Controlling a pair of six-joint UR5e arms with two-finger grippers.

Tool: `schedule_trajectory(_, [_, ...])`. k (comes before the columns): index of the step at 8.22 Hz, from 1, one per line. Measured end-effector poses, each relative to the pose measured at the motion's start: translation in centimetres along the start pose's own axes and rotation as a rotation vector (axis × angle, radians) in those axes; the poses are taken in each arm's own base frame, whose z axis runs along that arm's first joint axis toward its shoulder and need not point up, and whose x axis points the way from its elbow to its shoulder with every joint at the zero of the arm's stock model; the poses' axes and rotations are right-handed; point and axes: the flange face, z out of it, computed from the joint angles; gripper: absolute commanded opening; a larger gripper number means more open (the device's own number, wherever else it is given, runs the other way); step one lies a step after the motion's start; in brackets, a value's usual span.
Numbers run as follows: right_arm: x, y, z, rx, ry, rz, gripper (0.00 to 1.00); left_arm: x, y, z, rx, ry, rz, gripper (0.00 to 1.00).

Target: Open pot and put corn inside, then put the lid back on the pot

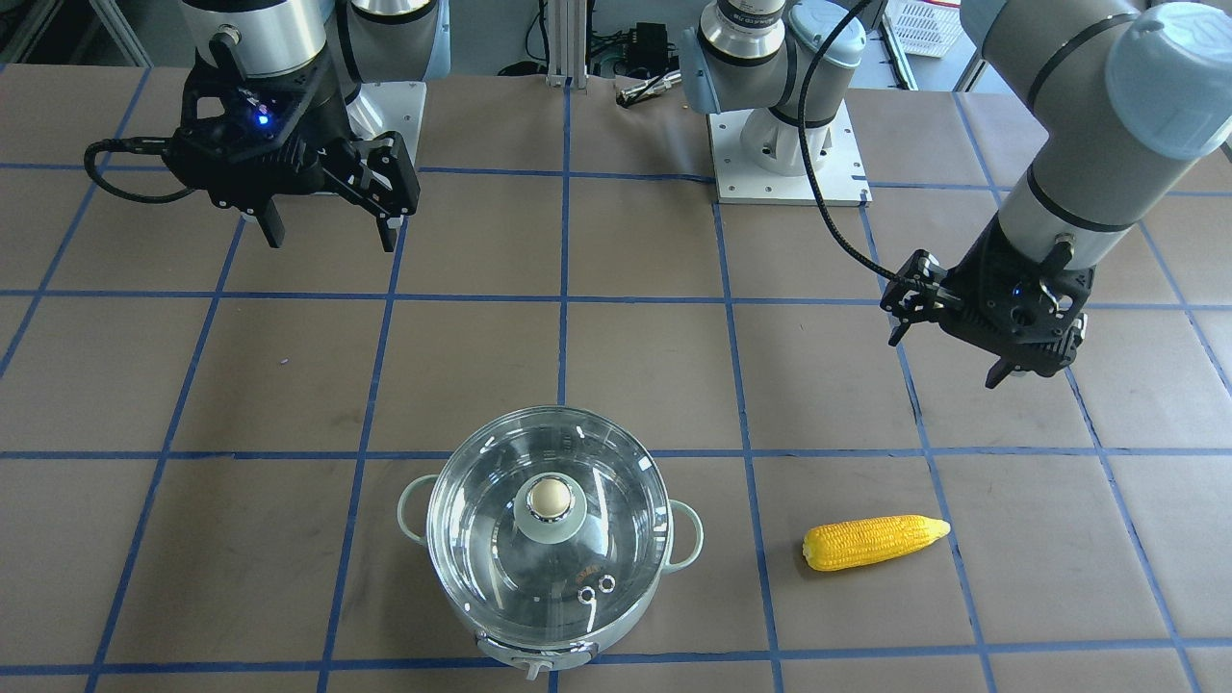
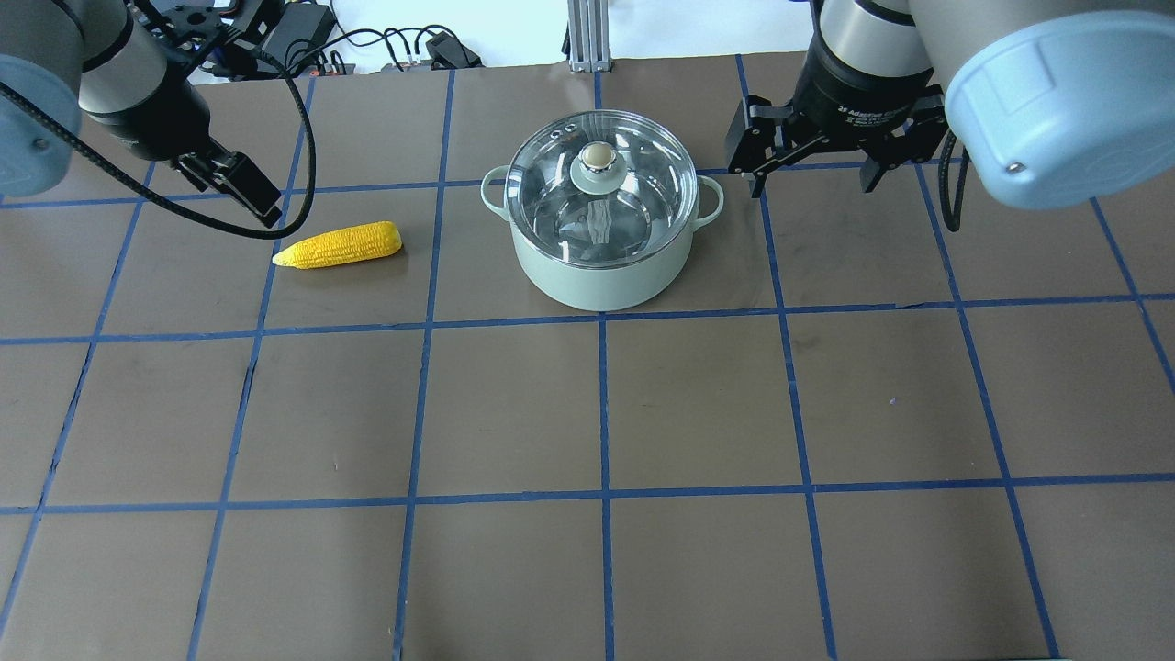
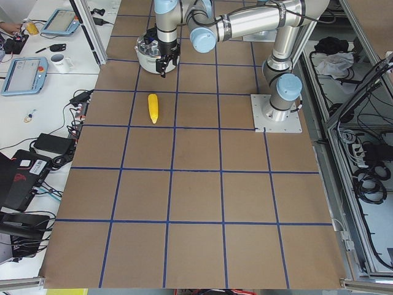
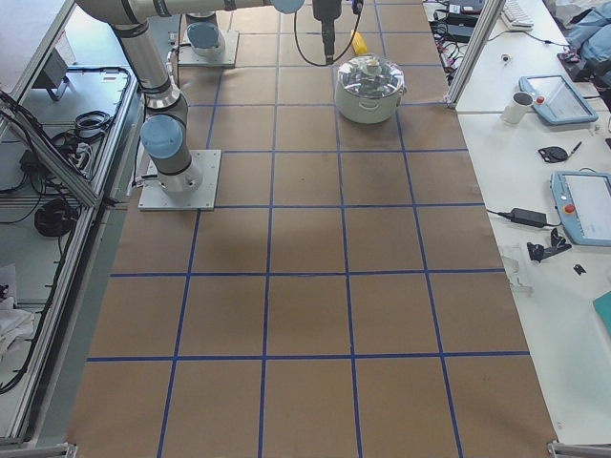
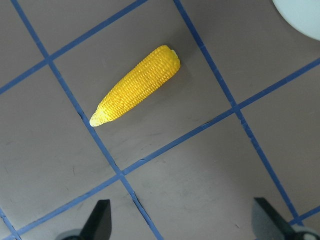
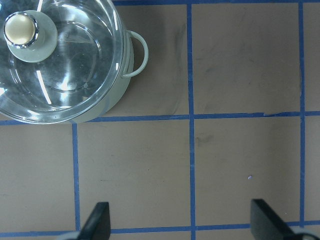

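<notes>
The pale mint-green pot (image 2: 597, 275) stands on the table with the clear glass lid (image 2: 601, 197) shut on it, cream knob (image 2: 597, 157) on top. The yellow corn (image 2: 340, 245) lies on the table, apart from the pot on my left side. My left gripper (image 1: 946, 358) is open and empty above the table near the corn; the left wrist view shows the corn (image 5: 137, 85) ahead of its fingers. My right gripper (image 2: 811, 186) is open and empty high above the table, off to the pot's right. The right wrist view shows the lid (image 6: 75, 65) at top left.
The table is brown paper with a blue tape grid (image 2: 601, 404). Cables and power bricks (image 2: 367, 46) lie past the far edge. Arm base plates (image 1: 789, 154) sit on the robot's side. A bench with tablets and a mug (image 4: 516, 105) lies past the far edge.
</notes>
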Motion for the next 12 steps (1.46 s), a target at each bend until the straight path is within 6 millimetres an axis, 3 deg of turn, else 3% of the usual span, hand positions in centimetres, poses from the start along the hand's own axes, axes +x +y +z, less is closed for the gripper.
schedule_trajectory(3, [0.1, -0.1, 0.0, 0.002, 0.0, -0.002, 1.0, -2.0, -1.9, 3.3, 0.018, -0.016, 0.268, 1.0])
schedule_trajectory(7, [-0.1, -1.2, -0.3, 0.067, -0.005, 0.006, 1.0, -3.6, -4.4, 9.5, 0.039, 0.036, 0.586, 1.0])
schedule_trajectory(12, [-1.1, -3.0, 1.3, 0.099, -0.032, 0.008, 1.0, -5.7, -7.2, 17.6, 0.084, 0.027, 0.776, 1.0])
